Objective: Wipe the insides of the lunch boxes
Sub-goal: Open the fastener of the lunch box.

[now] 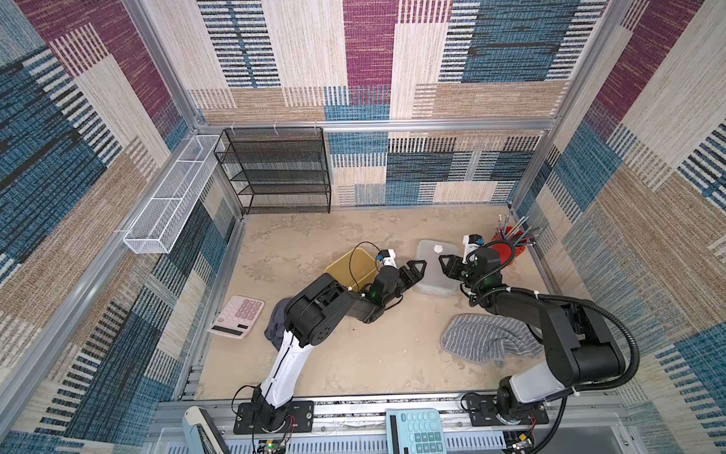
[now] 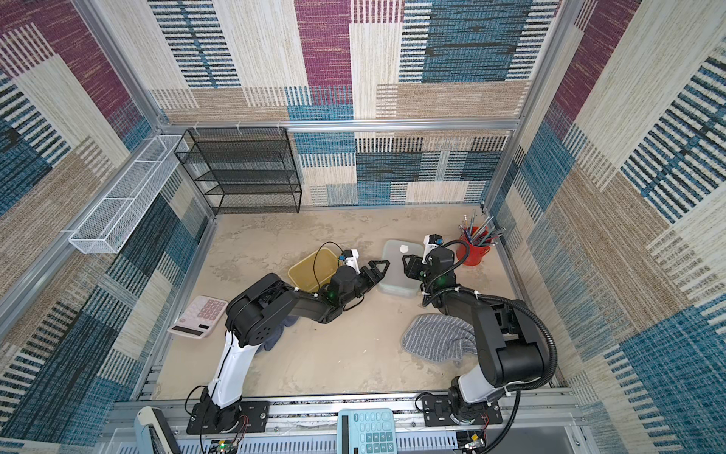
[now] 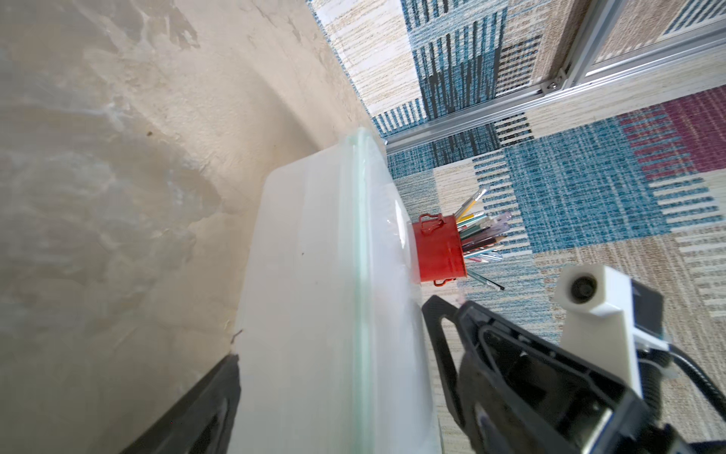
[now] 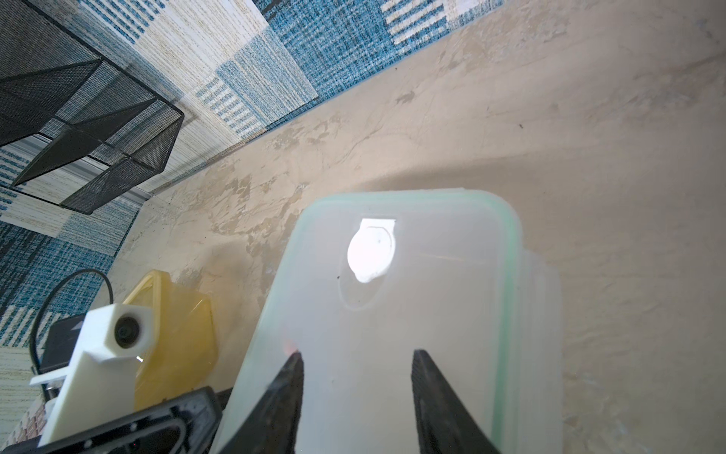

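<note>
Both arms are stretched forward over the mottled beige table (image 1: pixel 353 365), converging on the frosted colourless round-cornered plastic lunch box (image 1: pixel 434 282), which stands toward the far right; the left gripper (image 1: pixel 419 269) is turned sideways at its edge, jaws apart; the right gripper (image 4: pixel 355 353) is poised over the green-rimmed lid (image 4: pixel 396 314), jaws apart, nothing clamped; the translucent amber-yellow plastic lunch box (image 1: pixel 345 267) is seen beside the left wrist.

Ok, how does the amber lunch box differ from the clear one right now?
Colour: the amber lunch box is translucent yellow, the clear lunch box frosted and colourless. Lid: the clear one is closed under a green-edged lid with a white tab; the amber one looks open-topped in both top views. Place: the clear one stands nearer the red pen cup than the amber one. Both are round-cornered rectangles resting on the table.
</note>
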{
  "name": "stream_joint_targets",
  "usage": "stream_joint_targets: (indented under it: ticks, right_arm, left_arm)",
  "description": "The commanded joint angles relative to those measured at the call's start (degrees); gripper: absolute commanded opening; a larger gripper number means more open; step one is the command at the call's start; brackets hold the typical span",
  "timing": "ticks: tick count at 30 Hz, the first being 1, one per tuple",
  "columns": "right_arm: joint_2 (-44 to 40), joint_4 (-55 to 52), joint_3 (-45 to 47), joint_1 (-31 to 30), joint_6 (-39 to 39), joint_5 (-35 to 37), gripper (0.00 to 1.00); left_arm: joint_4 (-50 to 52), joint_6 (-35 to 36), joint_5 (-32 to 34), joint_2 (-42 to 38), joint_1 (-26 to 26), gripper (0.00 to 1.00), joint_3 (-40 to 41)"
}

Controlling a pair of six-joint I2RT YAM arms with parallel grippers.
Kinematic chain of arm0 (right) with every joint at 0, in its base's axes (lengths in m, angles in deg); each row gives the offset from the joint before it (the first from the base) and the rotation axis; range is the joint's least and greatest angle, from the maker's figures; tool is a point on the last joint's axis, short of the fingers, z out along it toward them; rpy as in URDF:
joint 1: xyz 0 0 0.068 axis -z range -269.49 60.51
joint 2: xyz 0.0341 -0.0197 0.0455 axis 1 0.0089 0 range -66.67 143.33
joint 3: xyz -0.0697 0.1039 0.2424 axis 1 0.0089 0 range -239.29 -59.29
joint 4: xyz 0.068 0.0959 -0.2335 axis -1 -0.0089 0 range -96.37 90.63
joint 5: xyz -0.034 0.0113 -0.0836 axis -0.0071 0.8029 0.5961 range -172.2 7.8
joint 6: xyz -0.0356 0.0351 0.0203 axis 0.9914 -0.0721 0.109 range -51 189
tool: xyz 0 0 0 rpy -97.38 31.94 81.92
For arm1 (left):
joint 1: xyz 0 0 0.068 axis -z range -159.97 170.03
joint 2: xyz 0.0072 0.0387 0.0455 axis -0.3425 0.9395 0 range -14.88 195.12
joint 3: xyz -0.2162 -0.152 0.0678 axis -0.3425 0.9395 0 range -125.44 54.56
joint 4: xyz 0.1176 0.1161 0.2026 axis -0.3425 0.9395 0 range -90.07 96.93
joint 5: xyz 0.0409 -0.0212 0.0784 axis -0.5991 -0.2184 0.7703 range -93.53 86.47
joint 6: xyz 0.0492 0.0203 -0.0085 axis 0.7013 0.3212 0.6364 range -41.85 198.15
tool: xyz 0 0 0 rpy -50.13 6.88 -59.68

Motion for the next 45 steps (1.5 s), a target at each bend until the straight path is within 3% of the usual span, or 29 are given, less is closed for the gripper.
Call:
stream_joint_targets:
  ticks: [1,25,45]
  right_arm:
    - [0.7,-1.6,0.4,-0.2,-0.6,0.3,0.48]
    - [3.3,-2.8,0.9,-1.3,-3.0,4.4,0.44]
    - [4.1,-2.2,1.1,-1.7,-3.2,4.5,0.44]
  left_arm:
    - [-3.7,-2.1,-1.5,0.7,0.0,0.81,-0.7]
    - [-10.7,-9.5,1.3,2.0,0.8,0.69,1.0]
    - [-17.2,-9.9,9.5,2.9,4.0,0.74,4.4]
